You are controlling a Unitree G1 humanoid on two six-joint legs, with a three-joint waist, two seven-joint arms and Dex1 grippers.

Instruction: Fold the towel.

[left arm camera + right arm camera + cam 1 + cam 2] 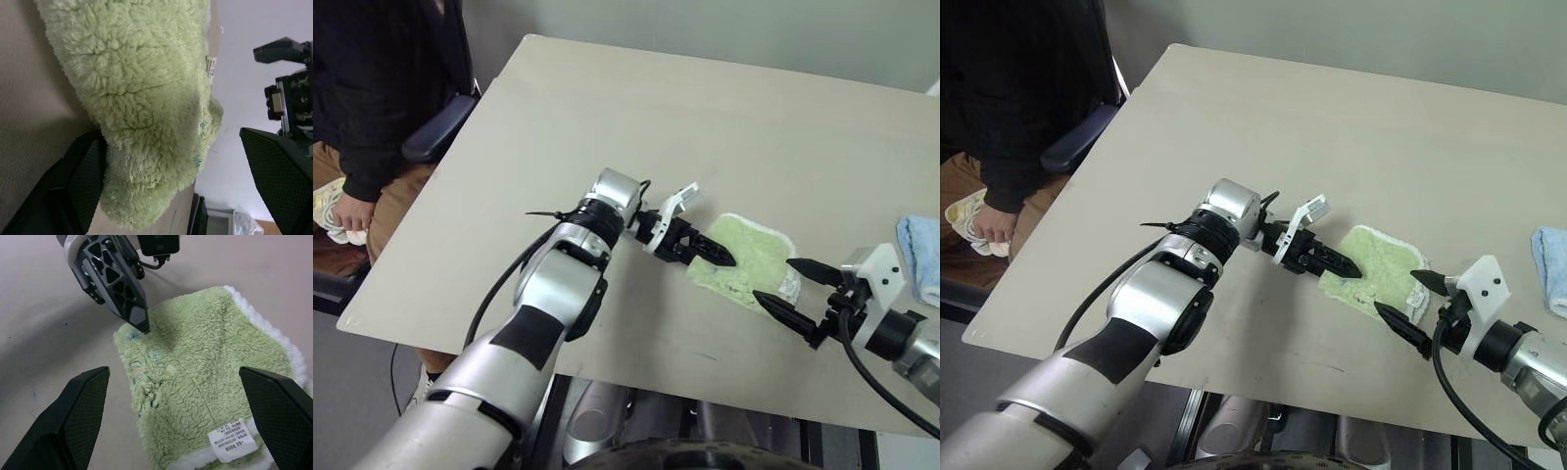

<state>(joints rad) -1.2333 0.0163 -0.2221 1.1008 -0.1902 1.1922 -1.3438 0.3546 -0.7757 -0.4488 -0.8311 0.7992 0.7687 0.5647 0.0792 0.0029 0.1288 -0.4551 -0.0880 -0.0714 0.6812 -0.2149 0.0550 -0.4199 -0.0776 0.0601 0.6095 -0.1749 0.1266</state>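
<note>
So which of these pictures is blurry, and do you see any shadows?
Left wrist view: the towel sits so near that its pile looks soft and the claw's fingers blur. Right wrist view: sharper, a faint shadow on the table under the left claw. Head views: a soft shadow on the table beside the left arm.

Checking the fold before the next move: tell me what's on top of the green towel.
On the towel lie its white care label and small printed marks. The open left gripper has its tips at one corner. Whatever sits between the folded layers is covered.
</note>
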